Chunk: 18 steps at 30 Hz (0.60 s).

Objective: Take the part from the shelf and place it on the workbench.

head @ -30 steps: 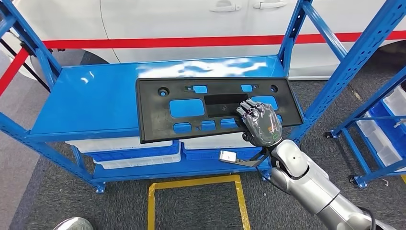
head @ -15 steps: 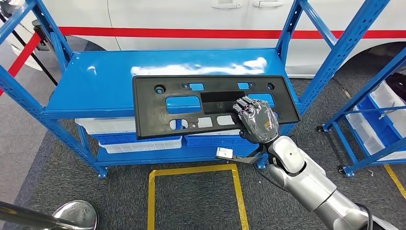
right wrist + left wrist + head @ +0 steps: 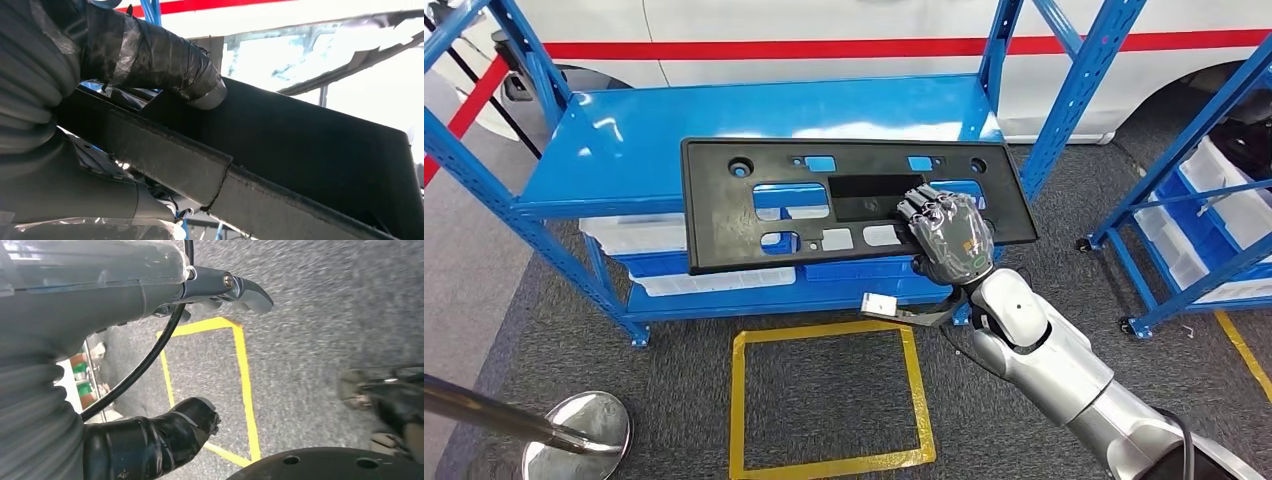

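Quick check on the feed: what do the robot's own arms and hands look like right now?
The right arm is rounded silver segments with a black cable near the wrist. The right hand is dark grey under glossy wrap, with a small green and orange marking. The left hand shows a grey ribbed cover, dark fingers and a black cable.

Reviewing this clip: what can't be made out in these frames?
- Right hand on the long black plastic panel: head view, its back hides the finger contact.
- Panel's far end: right wrist view, glare washes out the background.
- Left hand: left wrist view, cover hides part of the hand.
- Workbench: not seen.
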Each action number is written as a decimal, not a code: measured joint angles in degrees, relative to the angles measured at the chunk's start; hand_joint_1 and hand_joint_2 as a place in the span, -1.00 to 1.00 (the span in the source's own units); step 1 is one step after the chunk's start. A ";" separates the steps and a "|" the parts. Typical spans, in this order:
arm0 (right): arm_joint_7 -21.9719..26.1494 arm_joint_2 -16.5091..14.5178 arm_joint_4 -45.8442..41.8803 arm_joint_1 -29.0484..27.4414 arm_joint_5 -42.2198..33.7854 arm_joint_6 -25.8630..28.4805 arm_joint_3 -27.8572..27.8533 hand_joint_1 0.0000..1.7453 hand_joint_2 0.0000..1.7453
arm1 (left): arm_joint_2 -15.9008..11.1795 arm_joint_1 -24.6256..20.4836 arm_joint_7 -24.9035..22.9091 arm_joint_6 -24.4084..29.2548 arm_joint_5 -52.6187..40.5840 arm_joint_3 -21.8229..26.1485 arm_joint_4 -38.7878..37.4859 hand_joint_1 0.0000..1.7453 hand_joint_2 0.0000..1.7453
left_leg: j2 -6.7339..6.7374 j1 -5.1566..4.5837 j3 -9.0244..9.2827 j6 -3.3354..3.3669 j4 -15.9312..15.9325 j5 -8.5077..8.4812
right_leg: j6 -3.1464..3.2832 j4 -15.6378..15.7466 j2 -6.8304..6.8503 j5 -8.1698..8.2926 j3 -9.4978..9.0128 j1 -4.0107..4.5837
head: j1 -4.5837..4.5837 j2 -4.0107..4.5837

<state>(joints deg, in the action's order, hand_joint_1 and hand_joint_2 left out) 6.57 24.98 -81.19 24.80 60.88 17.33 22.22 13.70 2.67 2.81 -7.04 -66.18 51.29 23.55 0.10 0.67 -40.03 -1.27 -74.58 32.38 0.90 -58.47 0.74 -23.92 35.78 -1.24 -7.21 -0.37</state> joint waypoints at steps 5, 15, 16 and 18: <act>-0.10 0.00 0.16 0.40 0.10 -0.22 0.36 1.00 1.00 | 0.55 0.26 -0.16 -1.24 -0.75 0.93 2.02 -1.00 1.00 | -0.38 0.16 12.35 0.66 15.96 -1.68 | -1.65 -1.00 0.02 2.47 2.87 -0.12 | -0.01 -0.02; -0.66 0.00 0.62 0.61 0.28 -0.86 0.54 1.00 1.00 | 1.92 0.87 -0.19 -2.73 -2.07 2.78 4.67 -1.00 1.00 | 0.33 -0.66 6.00 4.23 16.61 -7.25 | -3.54 -17.50 -0.30 -8.12 6.00 -0.38 | -0.03 0.00; -0.68 0.01 0.67 0.61 0.28 -0.84 0.54 1.00 1.00 | 2.05 0.92 -0.19 -2.78 -2.16 2.94 4.82 -1.00 1.00 | 0.32 -0.76 5.09 4.18 16.32 -7.71 | -3.36 -16.34 -0.32 -6.63 4.18 -0.32 | -0.03 0.00; -0.67 0.03 0.72 0.72 0.28 -0.75 0.54 1.00 1.00 | 2.32 0.98 -0.16 -2.85 -2.27 3.27 5.11 -1.00 1.00 | 0.28 -0.93 3.60 3.92 15.75 -8.55 | -2.69 -9.01 -0.32 -5.10 -1.83 0.04 | -0.03 0.00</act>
<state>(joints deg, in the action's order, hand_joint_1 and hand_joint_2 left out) 5.90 25.01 -80.48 25.52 61.16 16.58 22.75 16.03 3.65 2.66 -9.90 -68.45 54.56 28.66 0.37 -0.26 -36.43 2.65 -58.83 23.83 -1.79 -67.47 0.42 -29.02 33.95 -1.20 -7.23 -0.37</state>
